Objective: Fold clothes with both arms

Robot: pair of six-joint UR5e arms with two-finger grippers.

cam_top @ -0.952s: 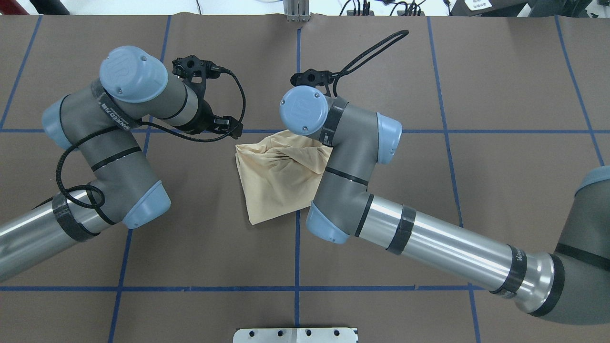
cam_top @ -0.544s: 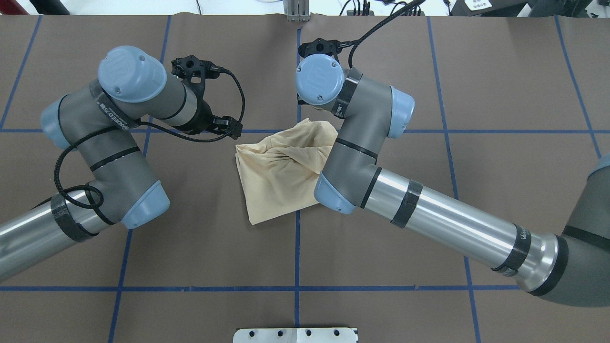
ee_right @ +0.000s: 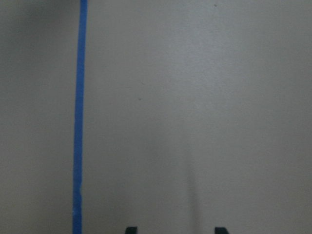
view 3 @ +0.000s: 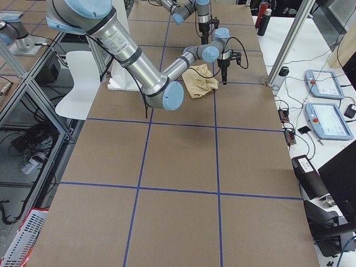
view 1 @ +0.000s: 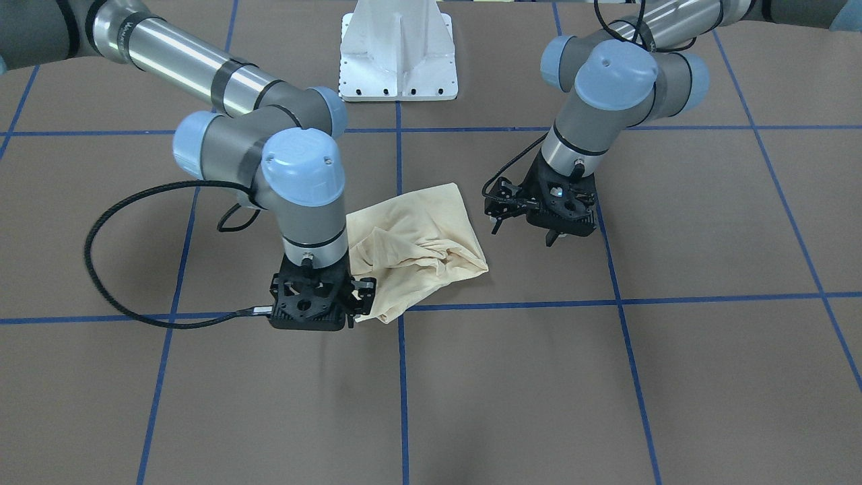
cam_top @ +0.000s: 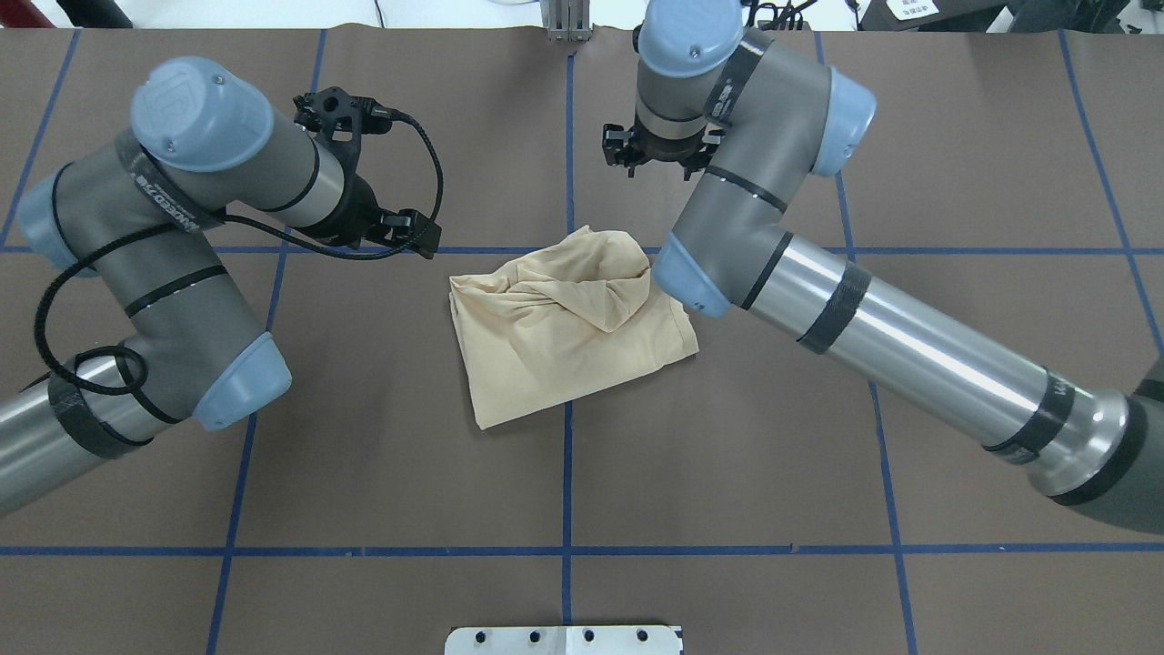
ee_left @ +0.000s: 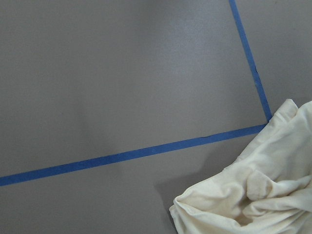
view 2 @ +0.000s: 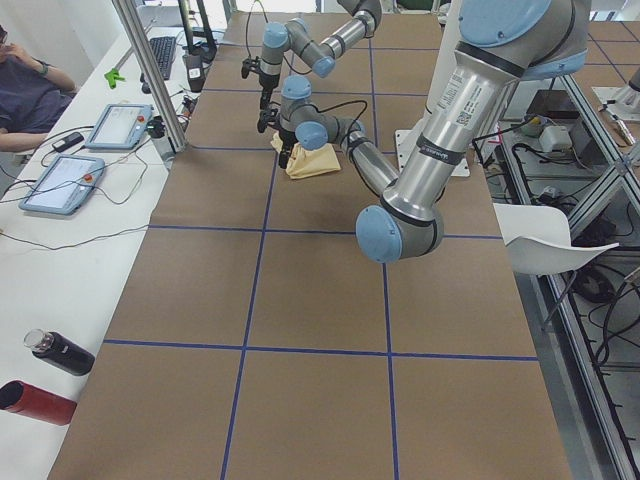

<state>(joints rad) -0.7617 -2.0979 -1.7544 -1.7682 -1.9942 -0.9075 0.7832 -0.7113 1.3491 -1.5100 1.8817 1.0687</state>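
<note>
- lying near the middle of the overhead frame, the pale cream-yellow knit shirt (cam_top: 555, 350) is a loosely folded bundle on the brown paper-covered table (cam_top: 364, 455), over a crossing of the blue tape lines (cam_top: 566, 473).
- shirt's upper part is bunched into twisted folds; the lower part lies flatter, with one corner pointing to the lower left of the frame.
- silver-grey right arm (cam_top: 909, 350) with light-blue joint caps comes in from the right edge of the overhead frame; one blue cap overlaps the shirt's upper right edge there.
- black two-finger right gripper (view 1: 313, 306) is left of centre in the front view, pointing down, its body overlapping the shirt's lower left corner; overhead it sits at top centre, past the shirt's top edge.
- right wrist view: two dark fingertips (ee_right: 131, 230) at the bottom edge, spread apart, only bare table between them, one blue line at the left.
- silver-grey left arm (cam_top: 173, 264) fills the left of the overhead frame; black left gripper (view 1: 547, 217) is right of centre in the front view, apart from the shirt.
- left claw apart or together: apart, its fingers are spread in the front view.
- left wrist view shows table, a blue tape corner and shirt folds in the lower right.
- white bolted base plate (view 1: 399, 54) at top centre of the front view.
- left side view: seated person (view 2: 30, 85) upper left, dark bottle (view 2: 60, 352) and red bottle (view 2: 38, 402) lower left.
</note>
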